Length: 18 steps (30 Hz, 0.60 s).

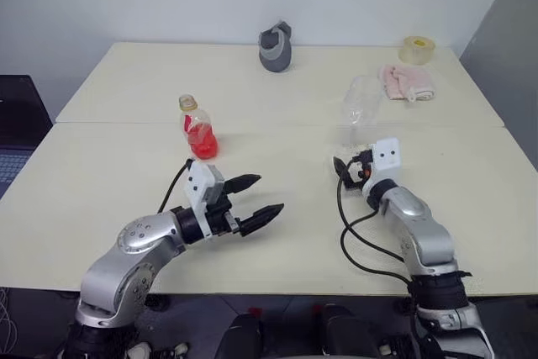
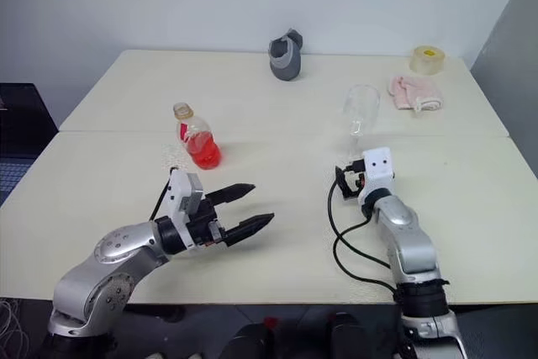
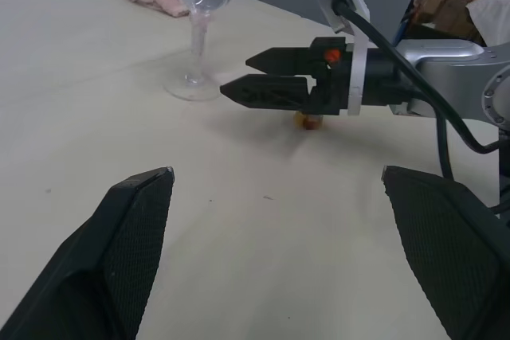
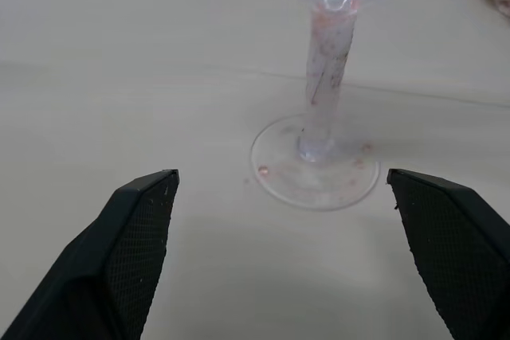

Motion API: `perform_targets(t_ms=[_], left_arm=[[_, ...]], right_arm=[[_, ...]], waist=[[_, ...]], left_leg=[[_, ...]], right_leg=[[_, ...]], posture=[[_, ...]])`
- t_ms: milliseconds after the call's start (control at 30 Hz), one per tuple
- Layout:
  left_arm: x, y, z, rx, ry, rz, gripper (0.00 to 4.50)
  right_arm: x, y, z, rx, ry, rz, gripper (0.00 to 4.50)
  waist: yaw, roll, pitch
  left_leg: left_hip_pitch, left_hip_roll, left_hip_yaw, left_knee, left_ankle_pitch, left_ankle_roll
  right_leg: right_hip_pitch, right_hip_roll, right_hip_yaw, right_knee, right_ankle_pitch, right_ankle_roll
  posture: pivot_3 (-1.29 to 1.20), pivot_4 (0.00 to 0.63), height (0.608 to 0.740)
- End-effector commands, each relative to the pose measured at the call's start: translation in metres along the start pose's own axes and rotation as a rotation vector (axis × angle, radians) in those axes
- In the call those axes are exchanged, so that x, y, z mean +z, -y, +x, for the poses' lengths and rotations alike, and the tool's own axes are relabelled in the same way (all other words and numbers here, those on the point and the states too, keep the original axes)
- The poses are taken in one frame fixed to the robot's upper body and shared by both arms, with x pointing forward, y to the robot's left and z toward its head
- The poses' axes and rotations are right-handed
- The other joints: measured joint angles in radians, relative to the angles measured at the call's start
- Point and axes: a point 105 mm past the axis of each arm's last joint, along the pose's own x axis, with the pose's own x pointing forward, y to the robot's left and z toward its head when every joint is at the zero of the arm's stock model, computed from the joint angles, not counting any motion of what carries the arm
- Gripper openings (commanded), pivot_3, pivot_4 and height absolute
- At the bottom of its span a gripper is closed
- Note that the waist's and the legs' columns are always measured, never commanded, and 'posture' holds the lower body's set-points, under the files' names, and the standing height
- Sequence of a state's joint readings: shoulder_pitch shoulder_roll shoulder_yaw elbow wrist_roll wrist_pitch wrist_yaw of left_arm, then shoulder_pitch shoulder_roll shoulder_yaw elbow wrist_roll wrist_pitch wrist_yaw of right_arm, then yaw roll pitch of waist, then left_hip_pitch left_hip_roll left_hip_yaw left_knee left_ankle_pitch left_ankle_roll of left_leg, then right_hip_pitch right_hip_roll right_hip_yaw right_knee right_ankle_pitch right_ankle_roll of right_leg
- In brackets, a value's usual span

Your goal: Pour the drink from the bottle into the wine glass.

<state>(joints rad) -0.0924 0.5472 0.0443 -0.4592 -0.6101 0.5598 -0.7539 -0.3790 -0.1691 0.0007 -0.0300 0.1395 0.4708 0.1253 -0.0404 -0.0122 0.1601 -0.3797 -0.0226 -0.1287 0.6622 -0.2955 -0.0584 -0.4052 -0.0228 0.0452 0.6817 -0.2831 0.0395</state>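
On the pale tabletop [image 1: 277,233] the bottle [image 1: 198,130] stood upright on the robot's left side, a layer of red drink [image 1: 202,142] filling its lower body. Its neck looked open at the top, with no cap seen on it. The wine glass [image 2: 360,111] stood upright to the right of the bottle and well apart from it, its bowl clear; in the right wrist view faint reddish traces showed on the stem and foot [image 4: 316,166].

The left gripper [image 1: 255,200] hovered in front of the bottle, nearer the robot, pointing toward the right. Its jaws stood wide open and held nothing, and they were clear of the bottle.

The right gripper [image 3: 247,76] pointed away from the robot at the foot of the glass. In the right wrist view its two black fingers [image 4: 127,252] stood far apart on either side of the foot, near but not touching, so these jaws were open and empty too. In the left wrist view a small yellowish thing [image 3: 307,122] lay on the tabletop just under the right gripper; what it was could not be told.

Toward the far edge lay a grey object [image 1: 276,48], a pink cloth [image 1: 408,82] and a roll of tape [image 1: 416,49], the cloth just beyond the glass on the right.
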Motion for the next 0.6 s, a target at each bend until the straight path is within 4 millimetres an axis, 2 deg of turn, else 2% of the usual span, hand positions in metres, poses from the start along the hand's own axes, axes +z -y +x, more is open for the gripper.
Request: perform_targets(t_ms=[33,167,333,600], left_arm=[[0.003,0.002,-0.004,-0.014,0.016,0.042,4.47],[0.003,0.003,-0.004,-0.017,0.017,0.042,4.47],[0.004,-0.001,-0.003,0.003,0.028,0.047,4.47],[0.001,-0.002,-0.003,0.005,0.025,0.052,4.47]], right_arm=[[0.020,0.012,0.009,-0.071,0.094,0.002,4.50],[0.024,0.015,0.015,-0.089,0.116,0.015,4.50],[0.028,0.011,0.025,-0.085,0.132,0.083,4.50],[0.033,0.005,0.041,-0.070,0.151,0.084,4.50]], waist=[[0.000,0.000,0.000],[-0.001,0.000,0.000],[-0.002,0.000,0.000],[-0.010,0.000,0.000]], left_leg=[[0.000,0.000,0.000,0.000,0.000,0.000],[0.000,0.000,0.000,0.000,0.000,0.000],[0.000,0.000,0.000,0.000,0.000,0.001],[0.000,0.000,0.000,0.000,0.000,0.001]], right_leg=[[0.000,0.000,0.000,0.000,0.000,0.000],[0.000,0.000,0.000,0.000,0.000,0.000],[0.000,0.000,0.000,0.000,0.000,0.000],[0.000,0.000,0.000,0.000,0.000,0.000]], posture=[[0.00,0.150,0.740],[0.00,0.150,0.740],[0.00,0.150,0.740],[0.00,0.150,0.740]])
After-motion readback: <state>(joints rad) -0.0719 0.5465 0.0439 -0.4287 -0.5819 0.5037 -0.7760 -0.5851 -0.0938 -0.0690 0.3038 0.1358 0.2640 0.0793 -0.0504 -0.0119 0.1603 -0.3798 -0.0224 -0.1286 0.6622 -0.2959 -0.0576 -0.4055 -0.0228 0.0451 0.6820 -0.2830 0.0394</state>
